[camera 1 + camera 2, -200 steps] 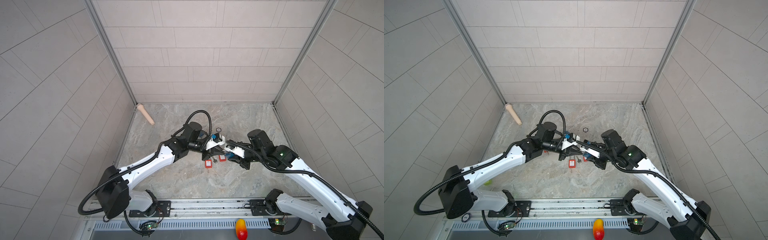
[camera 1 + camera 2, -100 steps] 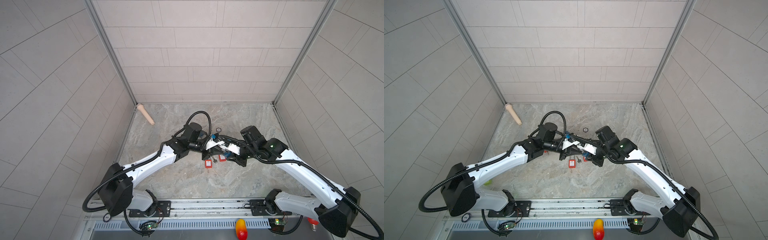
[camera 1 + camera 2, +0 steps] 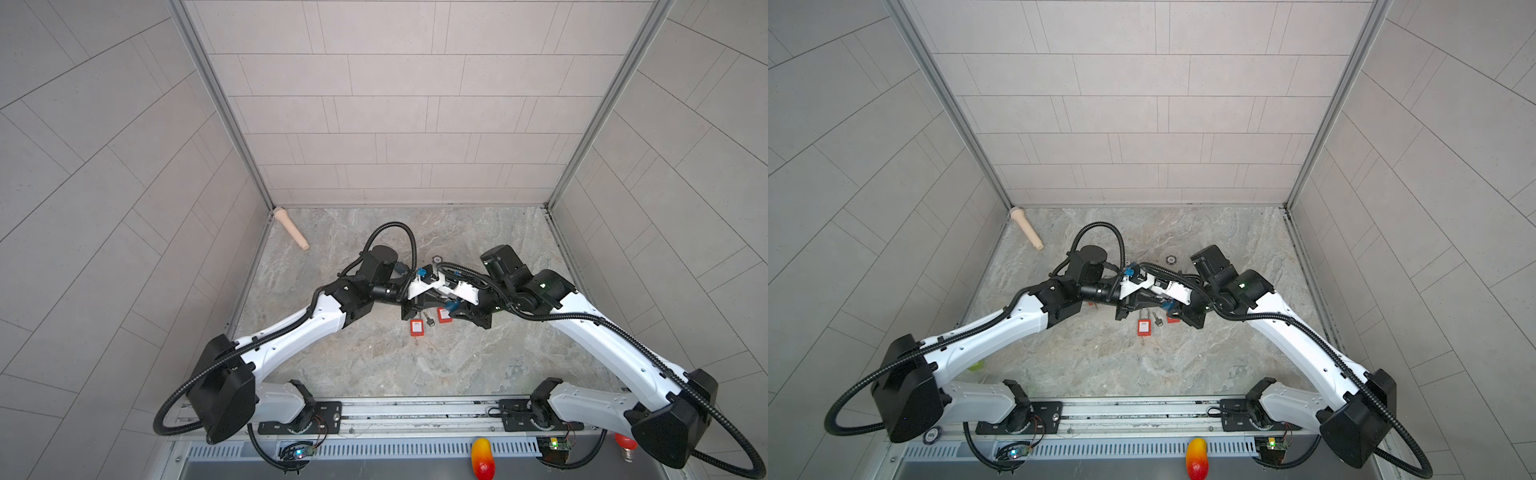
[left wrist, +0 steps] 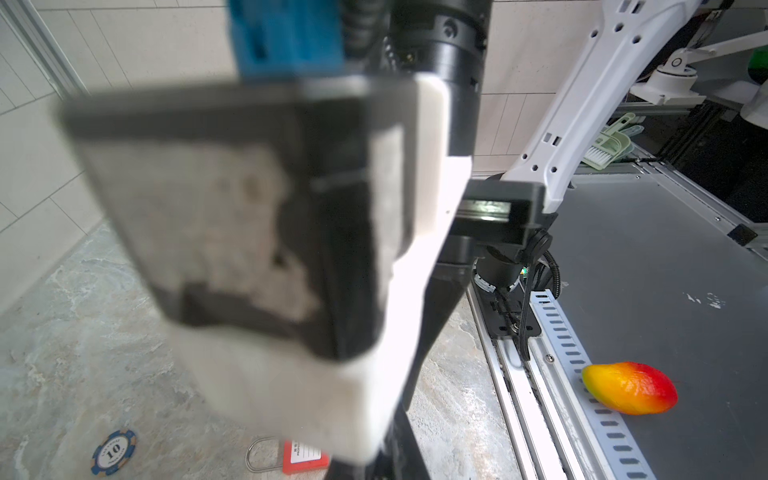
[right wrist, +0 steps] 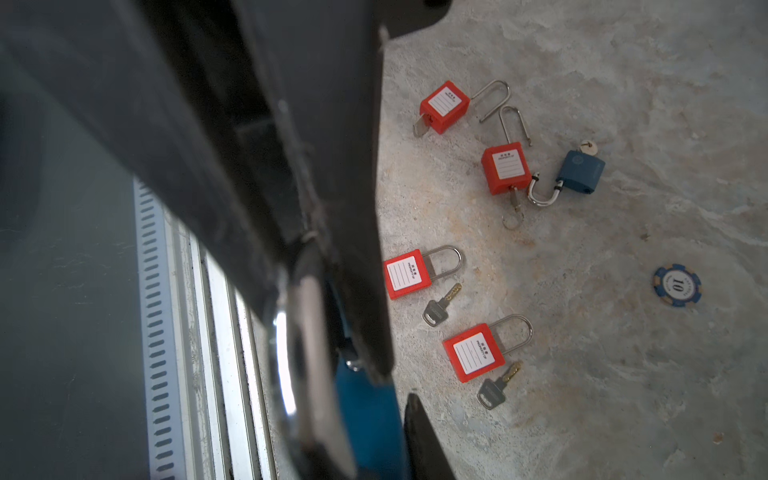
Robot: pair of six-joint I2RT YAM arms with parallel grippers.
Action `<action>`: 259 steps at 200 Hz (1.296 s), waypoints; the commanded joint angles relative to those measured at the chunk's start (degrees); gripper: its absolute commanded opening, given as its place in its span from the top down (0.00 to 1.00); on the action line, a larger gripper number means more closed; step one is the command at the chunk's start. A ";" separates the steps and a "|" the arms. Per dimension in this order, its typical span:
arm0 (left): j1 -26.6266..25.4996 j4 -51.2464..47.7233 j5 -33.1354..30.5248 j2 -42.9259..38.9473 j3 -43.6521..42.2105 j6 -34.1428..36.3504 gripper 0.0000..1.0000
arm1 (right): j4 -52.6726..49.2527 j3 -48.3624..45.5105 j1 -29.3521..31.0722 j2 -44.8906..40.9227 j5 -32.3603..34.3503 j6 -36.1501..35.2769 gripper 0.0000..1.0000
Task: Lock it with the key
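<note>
1. Marble-look stone floor (image 3: 374, 365), grey with pale veins, fills a booth of matte beige tiled walls (image 3: 395, 124).
2. We see the right gripper (image 5: 395, 385) clamped on a blue padlock (image 5: 368, 419). Its dark flat fingers (image 5: 232, 158) pinch the smooth blue body, and the shiny curved steel shackle (image 5: 291, 353) shows alongside. This padlock is over the middle of the floor, between the two wrists.
3. We see the left gripper (image 3: 430, 303) squeezed closed, its tips close against the right gripper. We cannot tell what it pinches, because a blurred white and black housing fills its wrist camera.
4. On the floor we count two shut red padlocks (image 5: 406, 277) (image 5: 473, 353), boxy plastic with white labels, each beside a loose silver key (image 5: 441, 305) (image 5: 496, 386). We also count two open red padlocks (image 5: 444, 106) (image 5: 505, 166), shackles swung out, and a second blue padlock (image 5: 582, 170), shackle open, with a key in its base.
5. A round blue poker chip (image 5: 677, 286) marked 10 lies apart from them.
6. We see the left arm (image 3: 291, 336) and right arm (image 3: 602, 345), white and black, reaching from the front rail (image 3: 415, 411). Their elbows swing out wide and their forearms angle inward to meet at the centre.
7. A beige wooden peg (image 3: 291, 228) lies by the far left corner, and a glossy mango toy (image 3: 482, 457) rests in front of the rail.
</note>
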 commanded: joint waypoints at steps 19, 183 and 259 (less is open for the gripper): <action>-3.82 -3.74 -0.06 0.61 -0.80 8.52 1.00 | 14.35 3.71 0.37 -2.76 -13.49 4.17 1.00; -2.27 -14.26 -11.09 -10.78 3.53 4.43 0.60 | 9.07 -3.52 0.39 -7.58 -9.41 0.79 1.00; -1.98 -20.63 -6.90 -7.28 11.90 6.10 0.65 | 8.08 -3.01 0.86 -6.11 -10.29 0.59 1.00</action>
